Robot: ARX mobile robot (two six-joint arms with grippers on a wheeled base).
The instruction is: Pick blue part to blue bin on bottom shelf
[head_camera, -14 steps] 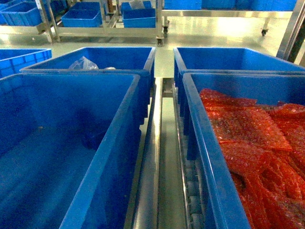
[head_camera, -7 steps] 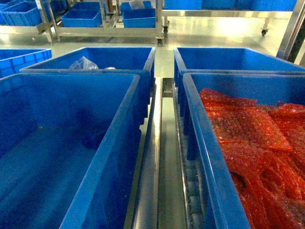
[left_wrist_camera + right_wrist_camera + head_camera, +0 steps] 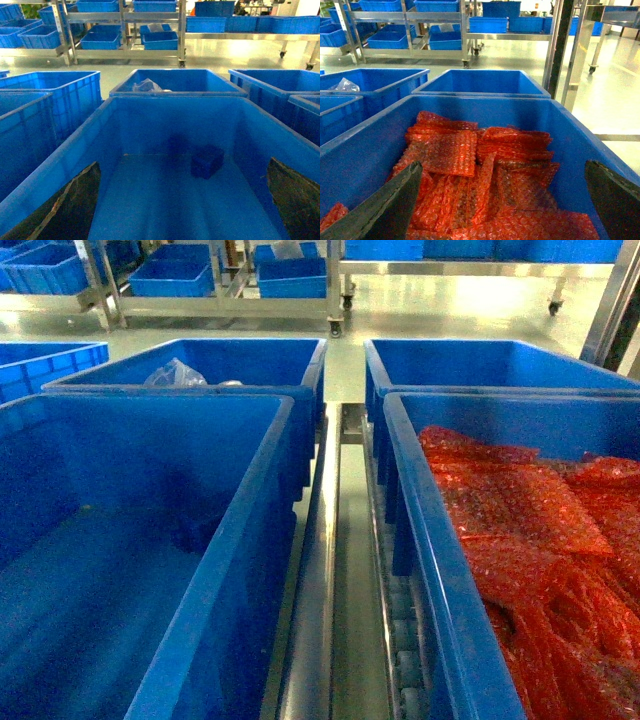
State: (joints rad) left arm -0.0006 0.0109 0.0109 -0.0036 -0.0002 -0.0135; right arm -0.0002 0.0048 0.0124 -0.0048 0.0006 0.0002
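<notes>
many blue bins (image 3: 300, 420), one blue part (image 3: 207, 161)

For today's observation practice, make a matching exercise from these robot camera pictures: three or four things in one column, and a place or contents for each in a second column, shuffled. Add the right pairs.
Things:
1. blue part
2. red bubble-wrap bags
3. clear plastic bag
4. centre rail

Places:
A. in the far left bin
B. between the two near bins
C. alone on the floor of the near left bin
D. heaped in the near right bin

Pairs: 1-C, 2-D, 3-A, 4-B
</notes>
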